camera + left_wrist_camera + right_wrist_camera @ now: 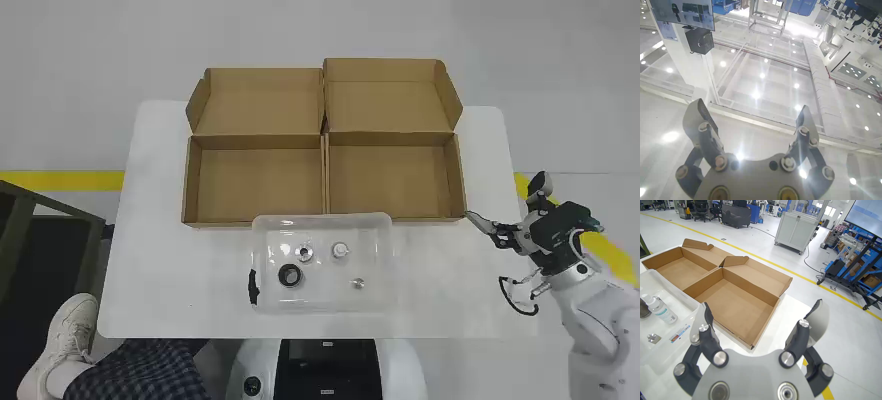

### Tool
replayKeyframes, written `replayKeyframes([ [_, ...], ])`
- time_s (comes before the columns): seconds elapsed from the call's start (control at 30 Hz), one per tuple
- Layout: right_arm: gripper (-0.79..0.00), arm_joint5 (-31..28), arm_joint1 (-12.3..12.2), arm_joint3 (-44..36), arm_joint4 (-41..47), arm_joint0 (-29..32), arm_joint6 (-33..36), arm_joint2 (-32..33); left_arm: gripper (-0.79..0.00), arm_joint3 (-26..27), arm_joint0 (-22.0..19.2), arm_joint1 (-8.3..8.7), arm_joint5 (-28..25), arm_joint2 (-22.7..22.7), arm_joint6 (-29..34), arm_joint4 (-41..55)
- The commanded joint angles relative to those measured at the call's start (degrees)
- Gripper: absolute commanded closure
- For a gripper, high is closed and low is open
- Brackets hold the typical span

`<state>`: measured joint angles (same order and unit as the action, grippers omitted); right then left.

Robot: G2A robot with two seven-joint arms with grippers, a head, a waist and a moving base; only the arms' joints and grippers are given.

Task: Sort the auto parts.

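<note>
A clear plastic bin point(322, 228) sits near the table's front edge. It holds a black ring-shaped part point(291, 276), a small silver part point(301, 250), a small white bottle point(341, 249) and a small metal piece point(357, 284). My right gripper point(490, 250) hovers open and empty over the table's right side, beside the right box. In the right wrist view the gripper point(762, 303) faces the right box, with the bin point(677, 294), the bottle point(659, 311) and the metal piece point(653, 338) off to the left. My left gripper point(751, 103) points up at the ceiling, open and empty.
Two open cardboard boxes stand side by side behind the bin, the left box point(255, 182) and the right box point(393, 180), both with bare floors. A black curved piece point(252, 286) sits at the bin's left wall. Bare white table point(450, 285) lies right of the bin.
</note>
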<state>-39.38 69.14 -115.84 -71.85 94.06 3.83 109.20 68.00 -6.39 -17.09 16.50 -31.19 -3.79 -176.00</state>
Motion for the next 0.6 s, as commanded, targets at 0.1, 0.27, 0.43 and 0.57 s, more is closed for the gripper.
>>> replayKeyframes([
  [0.1,-0.785,0.00,0.00,0.00,0.00,0.00,0.00,0.00,-0.785,0.00,0.00,0.00,0.00,0.00,0.00,0.00],
  [0.27,-0.785,0.00,0.00,0.00,0.00,0.00,0.00,0.00,-0.785,0.00,0.00,0.00,0.00,0.00,0.00,0.00],
  [0.43,-0.785,-1.04,-0.24,1.24,0.53,-1.19,2.43,-2.62,-0.785,0.00,0.00,0.00,0.00,0.00,0.00,0.00],
  [0.57,-0.785,-2.75,-0.56,2.22,1.70,-3.02,5.08,-4.57,-0.785,0.00,0.00,0.00,0.00,0.00,0.00,0.00],
])
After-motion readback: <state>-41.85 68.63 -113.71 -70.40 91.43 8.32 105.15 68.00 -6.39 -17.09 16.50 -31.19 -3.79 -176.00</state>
